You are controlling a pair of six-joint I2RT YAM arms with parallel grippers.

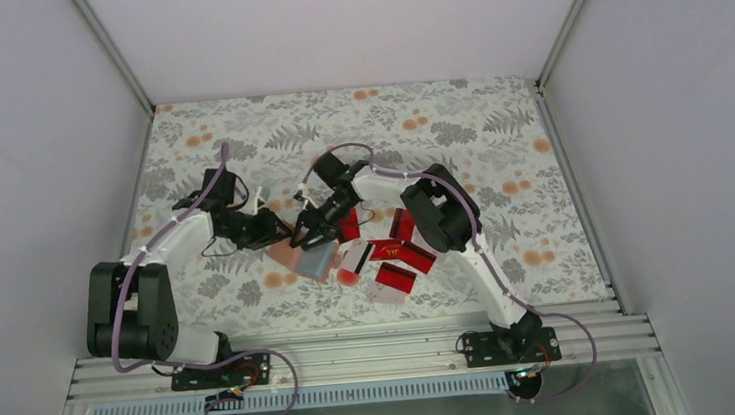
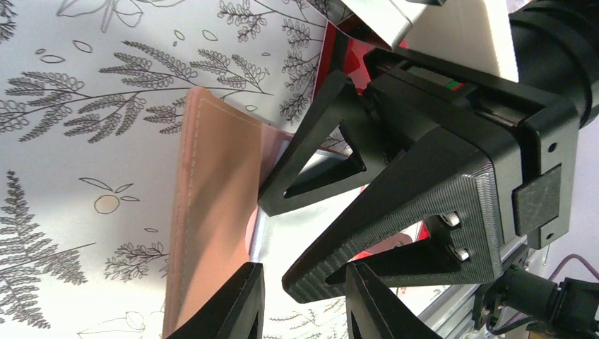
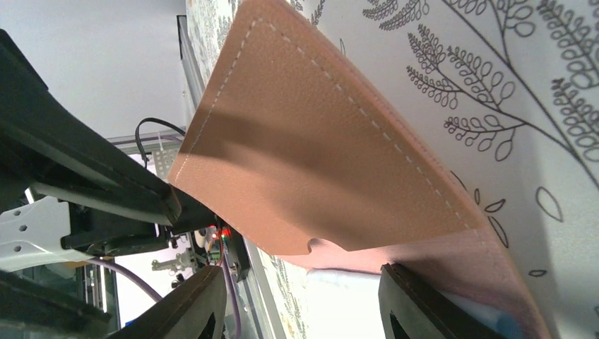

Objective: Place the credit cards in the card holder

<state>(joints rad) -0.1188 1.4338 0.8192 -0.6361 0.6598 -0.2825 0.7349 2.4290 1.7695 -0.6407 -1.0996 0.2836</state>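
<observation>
The card holder [image 1: 314,262] lies open at the table's middle, its tan flap [image 3: 318,141] lifted and its pale blue inside showing. Just behind the holder my left gripper [image 1: 280,225] and right gripper [image 1: 304,238] meet. In the left wrist view the tan flap [image 2: 212,212] runs behind one finger of my left gripper [image 2: 304,268], whose jaws stand apart. My right gripper [image 3: 302,272] is open, one finger against the holder's pink edge. Several red credit cards [image 1: 403,257] lie loose right of the holder, and red cards [image 2: 339,63] show behind the right gripper.
The right arm's elbow [image 1: 439,211] hangs over the spread of cards. An aluminium rail [image 1: 356,354] runs along the near edge of the floral tablecloth [image 1: 497,126]. White walls close in the left, right and back sides.
</observation>
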